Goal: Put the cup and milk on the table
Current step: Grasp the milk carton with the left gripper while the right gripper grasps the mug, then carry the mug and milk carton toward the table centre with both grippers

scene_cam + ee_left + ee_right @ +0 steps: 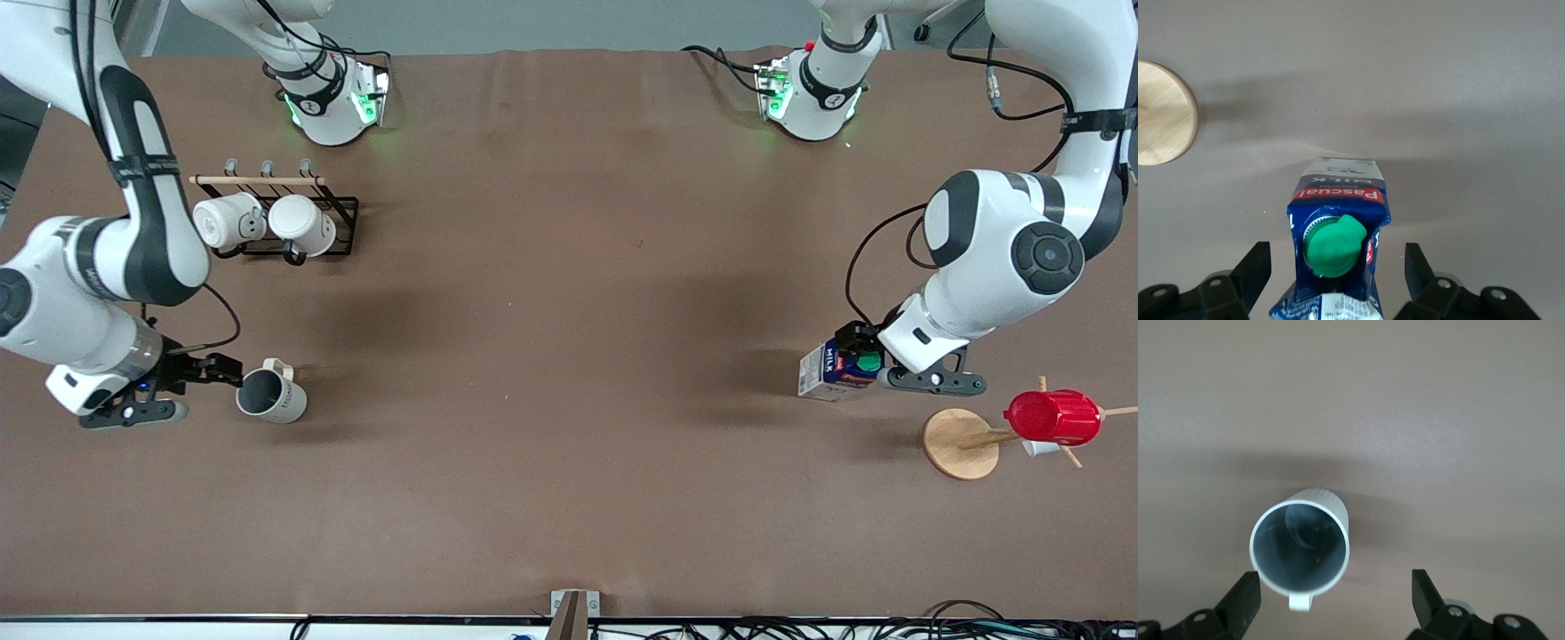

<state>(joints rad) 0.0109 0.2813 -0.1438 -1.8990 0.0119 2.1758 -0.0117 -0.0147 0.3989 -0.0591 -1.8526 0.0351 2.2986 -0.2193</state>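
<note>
Cup [271,396] upright on the brown table [569,373], lower left of frame, standing free, handle clear. Right gripper [182,384] beside it, fingers spread wide and touching nothing; still reaching. Milk carton [836,366] upright on the sheet at right of frame, green cap up. Left gripper [876,364] straddling it, fingers [1248,277] parted with gaps at both carton sides; closing, not yet clamped. Both items apparently about to be grasped. Remaining, by judgement: closing both grippers on carton and mug.

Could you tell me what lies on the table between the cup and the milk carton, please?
Nothing: in the front view only bare brown table stretches between the cup and the milk carton.
</note>
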